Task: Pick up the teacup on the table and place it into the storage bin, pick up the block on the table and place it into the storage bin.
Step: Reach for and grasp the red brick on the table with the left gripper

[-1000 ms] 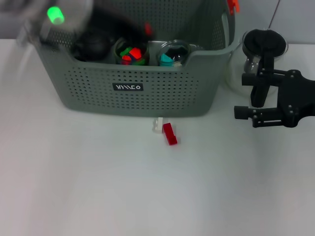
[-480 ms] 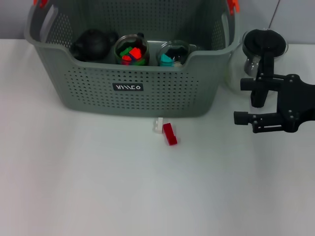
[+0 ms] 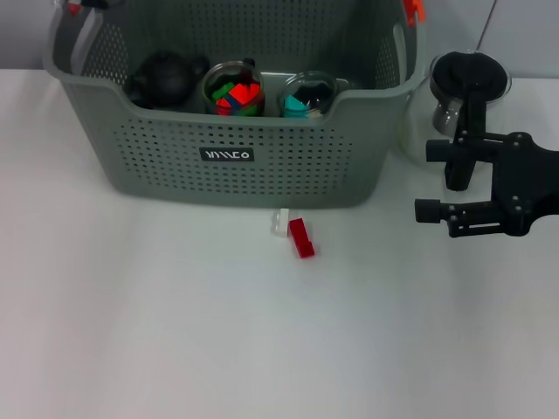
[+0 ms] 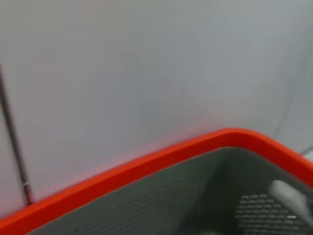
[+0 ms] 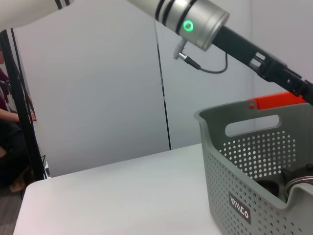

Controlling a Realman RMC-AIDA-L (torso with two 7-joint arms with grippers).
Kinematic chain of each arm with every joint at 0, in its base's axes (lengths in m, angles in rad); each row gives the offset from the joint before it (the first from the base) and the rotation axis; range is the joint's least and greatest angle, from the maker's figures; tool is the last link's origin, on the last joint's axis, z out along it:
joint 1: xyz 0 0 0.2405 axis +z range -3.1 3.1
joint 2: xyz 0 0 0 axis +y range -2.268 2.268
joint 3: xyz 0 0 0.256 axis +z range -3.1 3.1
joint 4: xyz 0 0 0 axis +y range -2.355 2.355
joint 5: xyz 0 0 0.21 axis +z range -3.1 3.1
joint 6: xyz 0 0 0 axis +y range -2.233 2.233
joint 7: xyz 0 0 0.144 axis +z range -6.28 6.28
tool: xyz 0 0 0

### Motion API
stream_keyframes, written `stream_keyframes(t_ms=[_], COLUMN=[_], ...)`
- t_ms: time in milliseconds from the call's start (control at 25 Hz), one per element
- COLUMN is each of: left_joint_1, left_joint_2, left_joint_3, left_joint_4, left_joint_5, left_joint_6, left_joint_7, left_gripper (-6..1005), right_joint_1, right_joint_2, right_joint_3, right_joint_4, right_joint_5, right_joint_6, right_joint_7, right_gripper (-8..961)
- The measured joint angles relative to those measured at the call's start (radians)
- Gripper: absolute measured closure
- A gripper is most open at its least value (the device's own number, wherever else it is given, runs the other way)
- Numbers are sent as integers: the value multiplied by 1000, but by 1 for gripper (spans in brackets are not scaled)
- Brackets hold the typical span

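Your storage bin (image 3: pixel 231 131) sits at the far side of the bench (image 3: pixel 131 332), and it already holds a dark teapot-like piece (image 3: pixel 164 78) and two glass teacups: one (image 3: pixel 233 90) filled with red and green blocks, the other (image 3: pixel 307 94) with a teal block inside. No teacup is left on the bench, so you can judge the teacup half as done.

What remains is the block: a red block (image 3: pixel 301 237) lies on the bench just in front of the bin, touching a small white block (image 3: pixel 279 223).

Your right gripper (image 3: pixel 430 179) hovers to the right of the bin, near a glass pot (image 3: pixel 463 87), its fingers spread apart and holding nothing. Of your left arm (image 5: pixel 205 24) you see only a stretch above the bin's far left corner; you cannot tell its gripper's state.
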Motion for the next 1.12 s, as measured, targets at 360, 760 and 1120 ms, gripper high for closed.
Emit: stream_keyframes(t_ms=[360, 760, 1120], left_joint_1=[228, 411, 351], left_joint_2=[-110, -119, -111], left_joint_3=[110, 356, 415], left_joint_4=[465, 522, 301], left_joint_5=[-158, -233, -219], left_joint_6=[339, 449, 419], left_joint_7=[152, 259, 368], left_gripper=[61, 48, 47], right_joint_1=[2, 10, 15], right_joint_2=[-18, -27, -33], right_joint_3=[13, 51, 55], right_joint_4=[4, 10, 11], right_joint_5=[5, 11, 12], right_joint_6=[17, 43, 47], right_joint_7=[1, 21, 32], right_gripper=[25, 26, 25])
